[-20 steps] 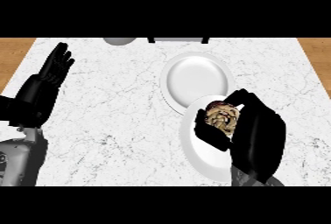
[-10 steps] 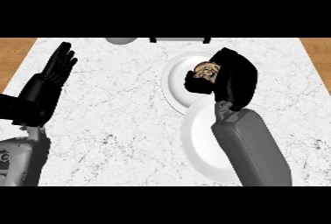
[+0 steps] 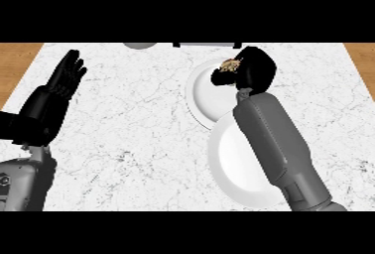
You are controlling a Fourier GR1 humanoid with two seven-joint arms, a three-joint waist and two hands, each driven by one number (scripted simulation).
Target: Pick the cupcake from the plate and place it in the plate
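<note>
Gripping cupcake [image 3: 230,66], right hand [image 3: 251,69] over far plate [image 3: 204,94]

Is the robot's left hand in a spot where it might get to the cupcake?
Probably not. The left hand rests open at the counter's left edge, while the cupcake sits far across, over the far plate, with the right hand curled round it.

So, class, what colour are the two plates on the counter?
Both plates, the far plate and the near plate, are plain white, seen in the head view.
</note>
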